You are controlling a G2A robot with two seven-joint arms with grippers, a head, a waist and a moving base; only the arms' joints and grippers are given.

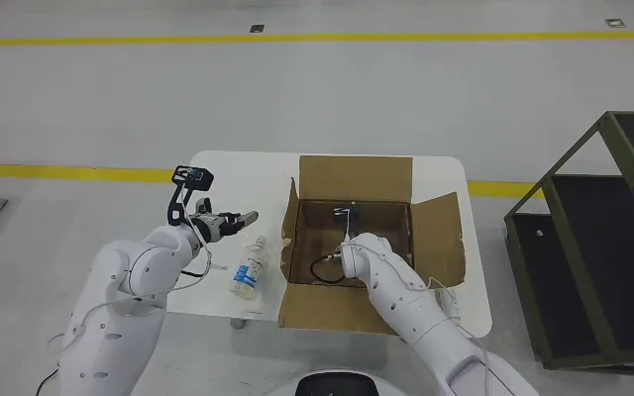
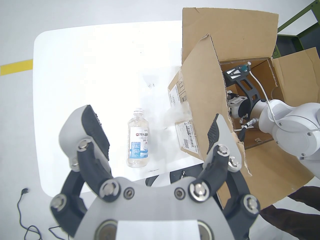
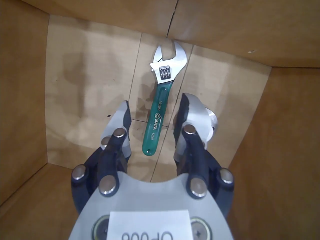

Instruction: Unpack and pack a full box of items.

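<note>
An open cardboard box (image 1: 436,243) stands on the white table (image 1: 238,173), its flaps spread. On the box floor lies an adjustable wrench (image 3: 160,101) with a green handle. My right gripper (image 3: 153,114) is down inside the box, open, its fingers on either side of the wrench handle and above it. A clear plastic bottle (image 1: 249,268) with a blue and white label lies on its side on the table, left of the box (image 2: 225,33). My left gripper (image 2: 155,123) hangs open and empty above the table, just beyond the bottle's cap end. The same gripper (image 1: 230,221) sits near the table's left side.
A dark green metal rack (image 1: 580,247) stands on the floor to the right of the table. A thin black cable (image 2: 27,216) lies on the floor by the table's near left corner. Bare tabletop stretches left of the box.
</note>
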